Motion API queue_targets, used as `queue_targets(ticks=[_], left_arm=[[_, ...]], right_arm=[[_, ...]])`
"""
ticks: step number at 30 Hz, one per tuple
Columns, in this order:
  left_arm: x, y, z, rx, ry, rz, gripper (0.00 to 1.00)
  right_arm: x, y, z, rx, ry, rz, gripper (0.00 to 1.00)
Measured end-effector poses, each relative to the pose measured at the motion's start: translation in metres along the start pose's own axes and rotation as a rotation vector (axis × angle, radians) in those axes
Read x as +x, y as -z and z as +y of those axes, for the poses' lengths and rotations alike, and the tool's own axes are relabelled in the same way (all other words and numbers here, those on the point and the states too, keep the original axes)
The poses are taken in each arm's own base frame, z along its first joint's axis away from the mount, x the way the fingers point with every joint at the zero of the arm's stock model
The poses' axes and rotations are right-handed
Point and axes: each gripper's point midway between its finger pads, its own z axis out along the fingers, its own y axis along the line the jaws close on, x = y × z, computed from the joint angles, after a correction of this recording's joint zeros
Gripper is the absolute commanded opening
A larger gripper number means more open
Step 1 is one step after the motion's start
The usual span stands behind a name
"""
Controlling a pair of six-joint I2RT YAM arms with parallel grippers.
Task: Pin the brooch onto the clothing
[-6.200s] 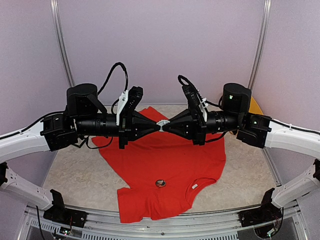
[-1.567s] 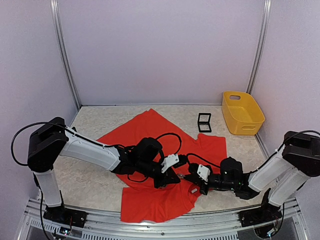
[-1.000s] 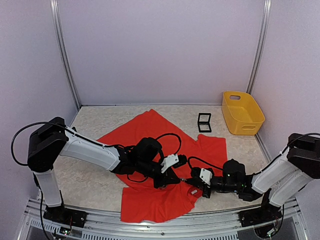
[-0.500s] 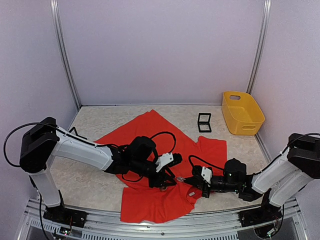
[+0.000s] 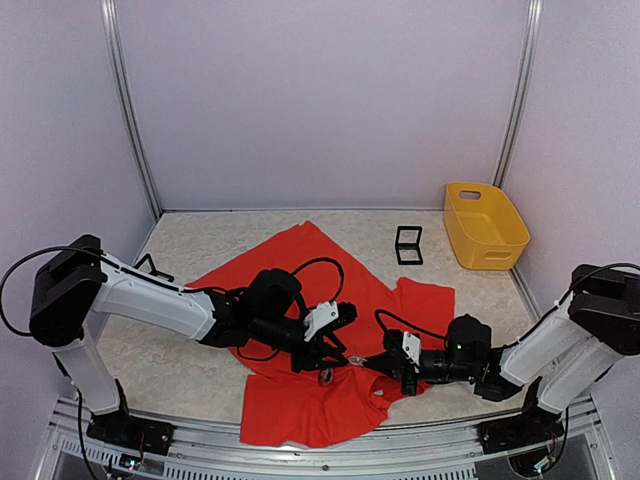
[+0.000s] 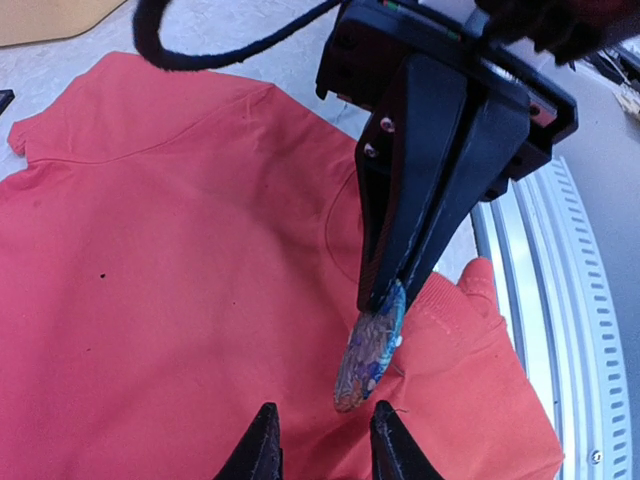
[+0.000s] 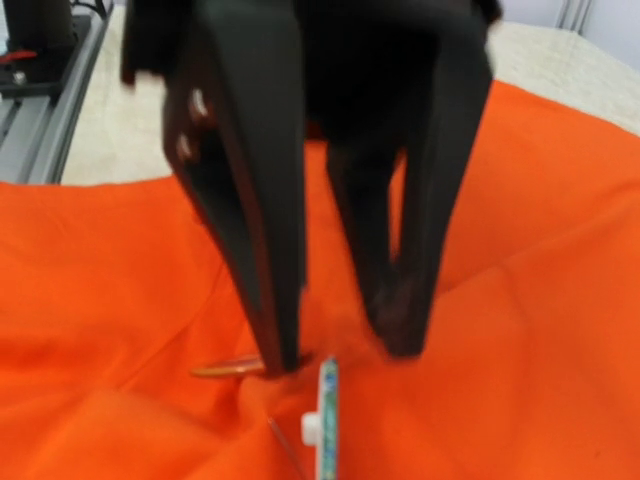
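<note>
The red T-shirt (image 5: 300, 270) lies spread on the table, its neckline toward the near edge. My right gripper (image 5: 362, 363) is shut on the brooch (image 6: 370, 345), a blue mottled oval. It holds the brooch on edge, with the lower rim above the fabric (image 6: 150, 250). In the right wrist view the brooch (image 7: 327, 420) shows edge-on with a white nub and a thin pin. My left gripper (image 6: 322, 445) is open, its tips above the shirt on either side of the brooch. A thin bronze disc (image 7: 228, 369) lies flat by one left fingertip (image 7: 285, 355).
A yellow bin (image 5: 485, 238) stands at the back right, with a small black frame (image 5: 407, 245) beside it. The metal rail (image 6: 560, 300) of the near table edge runs close to the grippers. A black cable (image 5: 310, 270) loops above the left wrist.
Both arms have come down from the raised pose to the shirt's neckline. In the last second the left arm has drawn left and the right gripper has followed with the brooch.
</note>
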Motion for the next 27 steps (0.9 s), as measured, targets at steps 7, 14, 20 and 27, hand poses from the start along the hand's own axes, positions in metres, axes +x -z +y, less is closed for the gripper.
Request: queue_targets(ticks=[7,14,20,27], left_arm=[[0.013,-0.01,0.0,0.009,0.014,0.028,0.18],[0.01,-0.011,0.0,0.01,0.015,0.018,0.18],[0.009,-0.012,-0.005,0.024,0.011,0.016,0.01],[0.008,-0.012,-0.006,0.029,0.02,0.016,0.15]], right_arm=[[-0.005,-0.001,0.002,-0.019,0.005,-0.02,0.0],[-0.007,-0.002,0.002,-0.028,0.005,-0.023,0.0],[-0.007,-0.002,0.002,-0.028,0.004,-0.021,0.0],[-0.006,-0.002,0.002,-0.033,0.001,-0.016,0.0]])
